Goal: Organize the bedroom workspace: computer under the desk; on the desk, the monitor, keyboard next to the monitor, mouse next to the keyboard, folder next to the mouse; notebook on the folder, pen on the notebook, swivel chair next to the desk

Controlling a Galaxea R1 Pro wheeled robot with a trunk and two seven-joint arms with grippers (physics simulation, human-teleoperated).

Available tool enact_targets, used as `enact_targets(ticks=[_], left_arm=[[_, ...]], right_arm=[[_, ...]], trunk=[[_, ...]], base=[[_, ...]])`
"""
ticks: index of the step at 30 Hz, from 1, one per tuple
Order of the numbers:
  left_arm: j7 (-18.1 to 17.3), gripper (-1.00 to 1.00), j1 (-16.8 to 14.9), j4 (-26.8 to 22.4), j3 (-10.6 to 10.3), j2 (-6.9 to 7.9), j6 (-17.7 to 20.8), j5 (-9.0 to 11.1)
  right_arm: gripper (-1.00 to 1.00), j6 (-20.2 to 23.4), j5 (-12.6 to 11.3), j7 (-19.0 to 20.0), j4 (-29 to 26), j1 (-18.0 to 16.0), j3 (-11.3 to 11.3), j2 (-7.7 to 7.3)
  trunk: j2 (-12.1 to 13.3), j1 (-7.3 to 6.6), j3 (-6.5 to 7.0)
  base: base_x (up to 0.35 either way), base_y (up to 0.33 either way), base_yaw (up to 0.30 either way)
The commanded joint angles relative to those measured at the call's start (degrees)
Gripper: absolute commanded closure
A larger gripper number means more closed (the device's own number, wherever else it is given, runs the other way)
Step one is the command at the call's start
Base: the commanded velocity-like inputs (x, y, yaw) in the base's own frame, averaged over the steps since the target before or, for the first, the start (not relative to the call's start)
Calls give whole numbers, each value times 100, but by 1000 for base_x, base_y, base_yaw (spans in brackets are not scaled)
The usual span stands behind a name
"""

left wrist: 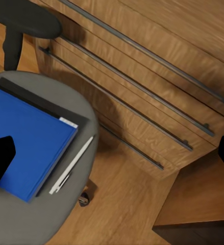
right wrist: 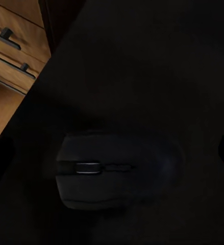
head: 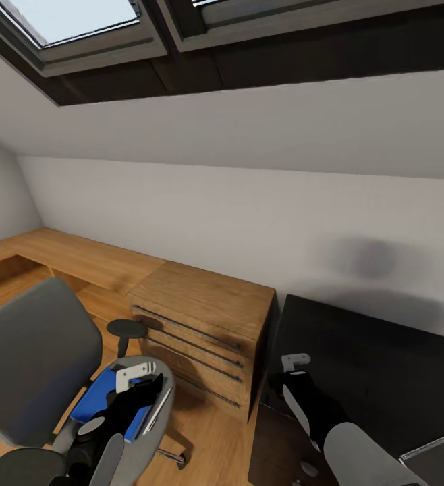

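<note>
The right wrist view shows a black mouse on the desk, below the spread right gripper. The left gripper, fingers apart, hangs above the chair, where the blue folder lies on the seat with a white pen just beside it.

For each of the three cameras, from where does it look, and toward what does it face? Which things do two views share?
Head view: from the robot's head, down over the swivel chair, wooden cabinet and desk; both arms show.
Left wrist view: above the chair seat, facing the folder and pen; dark fingertips at the edges.
Right wrist view: above the desk, facing the mouse.
Shared: head and left wrist views both show folder, chair, cabinet.
</note>
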Motion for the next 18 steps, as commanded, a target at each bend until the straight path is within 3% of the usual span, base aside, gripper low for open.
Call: enact_targets(ticks=[1,18], left_arm=[[55,-100,-5,-8,-6,1,15,60],[54,-100,-5,-8,-6,1,15,60]], right_arm=[[-100,43,-27,-41,-8,-4,36,-4],[-100,51,-17,-42,-8,-4,32,-61]], trunk=[[-48,24,-26],[-730,397,-332]], base=[[0,0,0],[0,0,0]])
